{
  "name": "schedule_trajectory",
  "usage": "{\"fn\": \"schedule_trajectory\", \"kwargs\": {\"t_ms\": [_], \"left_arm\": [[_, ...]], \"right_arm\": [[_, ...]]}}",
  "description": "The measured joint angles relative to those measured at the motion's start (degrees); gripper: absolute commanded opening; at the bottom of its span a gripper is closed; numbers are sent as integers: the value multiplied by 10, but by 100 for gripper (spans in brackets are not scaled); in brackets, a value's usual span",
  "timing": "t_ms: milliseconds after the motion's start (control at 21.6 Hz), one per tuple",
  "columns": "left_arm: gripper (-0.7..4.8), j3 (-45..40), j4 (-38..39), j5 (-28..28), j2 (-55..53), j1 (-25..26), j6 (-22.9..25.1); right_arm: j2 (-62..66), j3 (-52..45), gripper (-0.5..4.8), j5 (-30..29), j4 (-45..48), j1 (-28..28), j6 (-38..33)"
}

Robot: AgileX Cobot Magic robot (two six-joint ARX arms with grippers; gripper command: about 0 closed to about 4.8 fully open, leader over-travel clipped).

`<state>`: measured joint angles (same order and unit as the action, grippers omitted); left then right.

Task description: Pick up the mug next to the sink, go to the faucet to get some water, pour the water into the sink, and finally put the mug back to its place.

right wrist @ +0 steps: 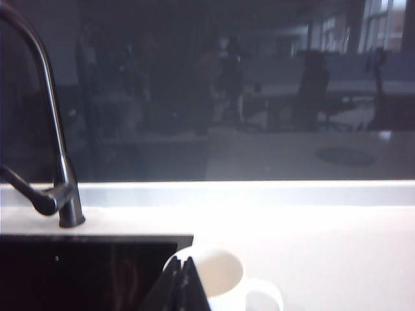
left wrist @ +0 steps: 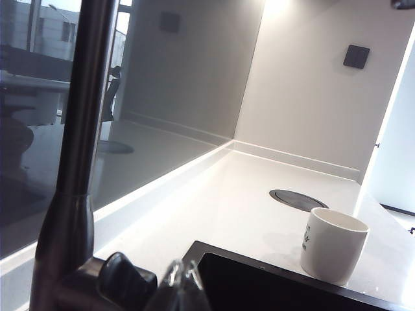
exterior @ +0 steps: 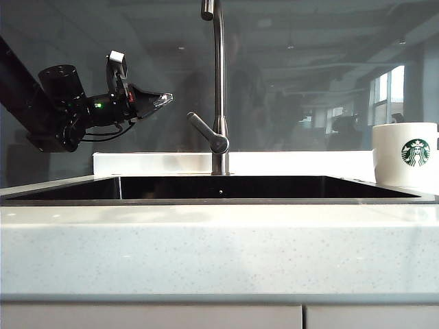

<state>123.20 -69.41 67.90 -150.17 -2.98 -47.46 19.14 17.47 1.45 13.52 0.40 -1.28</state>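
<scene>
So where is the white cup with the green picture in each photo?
Exterior view: the white ceramic mug with the green logo stands at the far right, on the counter beside the sink.
Left wrist view: lower right, by the basin's corner.
Right wrist view: bottom centre, behind the shut right end effector.
Shared landmark: the steel gooseneck faucet.

1. The faucet point(exterior: 219, 82) is running off the top of the exterior view, so its spout is hiding.
2. The mug point(exterior: 406, 154) is getting cut by the right edge there, and its handle is not showing.
3. The left gripper point(left wrist: 181, 285) is sticking in only by its closed tips in the left wrist view.
4. The right gripper point(right wrist: 181, 285) is covering part of the mug's rim in the right wrist view.
5. The sink point(right wrist: 84, 272) is looking too dark to see inside.
</scene>
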Motion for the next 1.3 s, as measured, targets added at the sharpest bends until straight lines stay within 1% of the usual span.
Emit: {"fn": "schedule_trajectory", "kwargs": {"t_ms": [93, 324, 555, 648, 694, 740, 786, 833, 879, 925, 971, 1018, 1064, 1203, 1295], "left_arm": [[-4, 0, 10, 0, 0, 0, 0], [-4, 0, 22, 0, 0, 0, 0], [-4, 1, 29, 2, 0, 0, 0], [-4, -1, 103, 11, 12, 0, 3], [-4, -3, 156, 16, 26, 0, 21], [-4, -4, 229, 19, 45, 0, 56], [-4, -4, 361, 3, 85, 0, 138], [-4, -3, 441, -25, 113, 0, 207], [-4, 0, 584, -115, 167, -1, 327], [-4, 3, 661, -177, 195, -2, 382], [-4, 3, 819, -275, 245, -4, 467], [-4, -1, 891, -308, 270, -3, 503], [-4, -14, 916, -325, 290, -1, 522], [-4, -66, 934, -388, 383, 10, 531], [-4, -103, 904, -425, 466, 10, 531]], "right_arm": [[-33, 0, -5, 0, -2, 0, 0], [-65, 0, -5, 0, -14, 0, 0], [-73, 0, -5, 0, -15, 0, 0], [-73, 0, -5, 0, -15, 0, 0], [-73, 0, -5, 0, -15, 0, 0], [-73, 0, -5, 0, -15, 0, 0], [-73, 0, -5, 0, -15, 0, 0], [-73, 0, -5, 0, -16, 0, 0], [-73, 0, -5, 0, -18, 0, 0], [-73, 0, -5, 0, -21, 0, 0], [-73, 0, -5, 0, -30, 0, 0], [-73, 0, -5, 0, -35, 0, 0], [-73, 0, -5, 0, -40, 0, 0], [-73, 0, -5, 0, -62, 0, 0], [-73, 0, -5, 0, -77, 0, 0]]}}
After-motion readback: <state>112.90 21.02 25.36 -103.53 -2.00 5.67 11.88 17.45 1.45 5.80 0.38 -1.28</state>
